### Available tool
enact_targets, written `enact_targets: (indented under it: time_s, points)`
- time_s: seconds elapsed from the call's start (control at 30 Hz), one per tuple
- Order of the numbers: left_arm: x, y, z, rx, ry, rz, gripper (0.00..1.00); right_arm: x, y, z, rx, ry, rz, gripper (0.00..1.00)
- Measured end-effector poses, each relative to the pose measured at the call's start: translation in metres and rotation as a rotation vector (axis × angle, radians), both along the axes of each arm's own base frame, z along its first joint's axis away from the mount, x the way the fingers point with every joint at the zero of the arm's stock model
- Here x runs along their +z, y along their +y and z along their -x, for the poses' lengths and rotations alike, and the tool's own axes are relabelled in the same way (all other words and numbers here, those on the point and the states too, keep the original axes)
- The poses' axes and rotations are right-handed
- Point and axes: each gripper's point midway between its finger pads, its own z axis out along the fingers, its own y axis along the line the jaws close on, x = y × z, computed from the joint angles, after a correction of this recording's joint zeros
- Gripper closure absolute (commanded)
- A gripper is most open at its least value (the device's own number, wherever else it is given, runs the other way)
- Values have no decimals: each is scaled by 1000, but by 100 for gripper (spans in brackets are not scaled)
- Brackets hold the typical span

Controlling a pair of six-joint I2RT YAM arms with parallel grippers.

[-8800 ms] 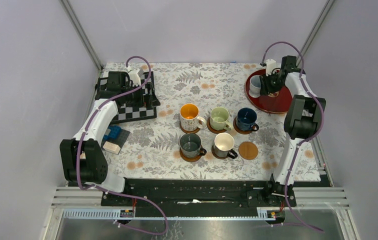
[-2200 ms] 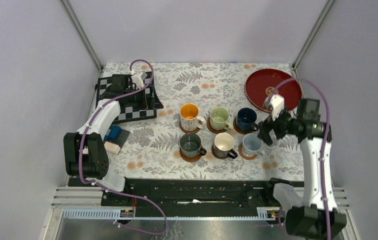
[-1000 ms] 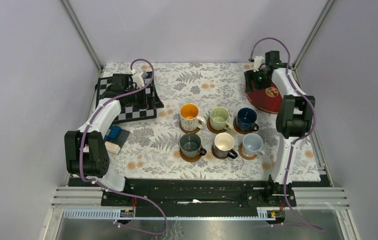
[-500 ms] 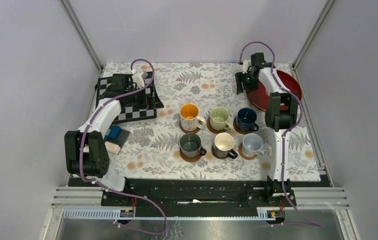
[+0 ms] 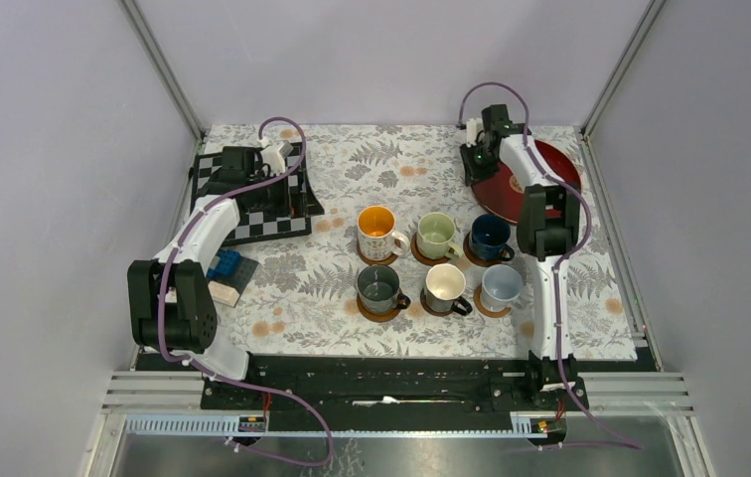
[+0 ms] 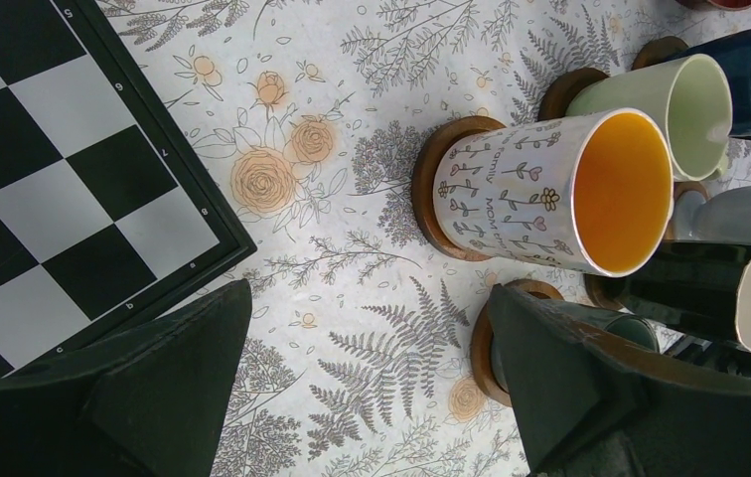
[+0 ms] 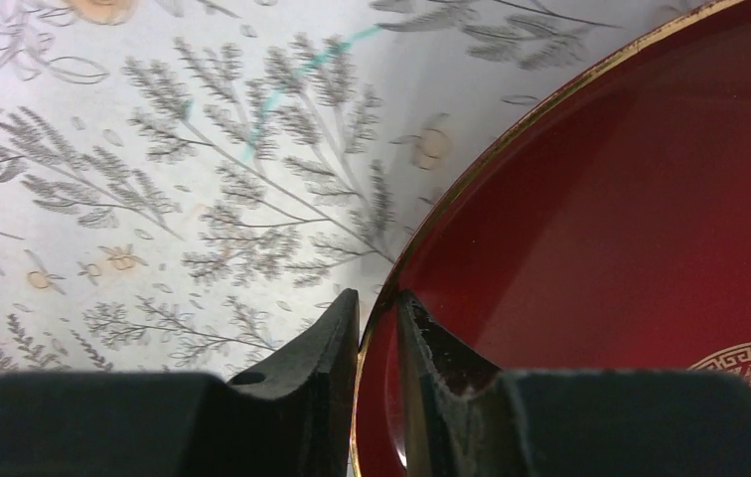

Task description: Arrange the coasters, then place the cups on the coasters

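Observation:
Six cups stand in two rows, each on a wooden coaster [image 6: 427,189]. The back row holds the orange-inside cup [image 5: 376,231], the pale green cup [image 5: 436,234] and the navy cup [image 5: 491,235]. In front are the dark grey-green cup [image 5: 378,287], the black cup [image 5: 444,286] and the pale blue cup [image 5: 501,286]. My right gripper [image 5: 478,164] [image 7: 378,308] is shut on the left rim of the red tray [image 5: 550,174] [image 7: 600,199], one finger inside and one outside. My left gripper [image 5: 290,199] [image 6: 370,298] hangs open by the chessboard, holding nothing.
A chessboard [image 5: 252,214] [image 6: 54,169] lies at the back left under the left arm. A small blue and white item [image 5: 227,270] sits in front of it. The red tray is at the back right corner, close behind the navy cup.
The right gripper has moved left across the red tray to its left rim and closed on it. The tray appears shifted slightly left. The left arm has not moved.

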Motion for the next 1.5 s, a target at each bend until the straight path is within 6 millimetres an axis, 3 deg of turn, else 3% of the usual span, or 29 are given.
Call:
enact_targets:
  time_s: [0.43, 0.83, 1.5]
  points:
    - [-1, 5, -1, 10, 2, -10, 1, 1, 78, 21, 252, -9, -6, 75]
    - [-2, 10, -2, 23, -1, -17, 1, 1, 137, 46, 474, -24, 7, 75]
    - [-3, 15, -2, 34, 6, -19, 1, 5, 189, 65, 712, -79, 5, 79]
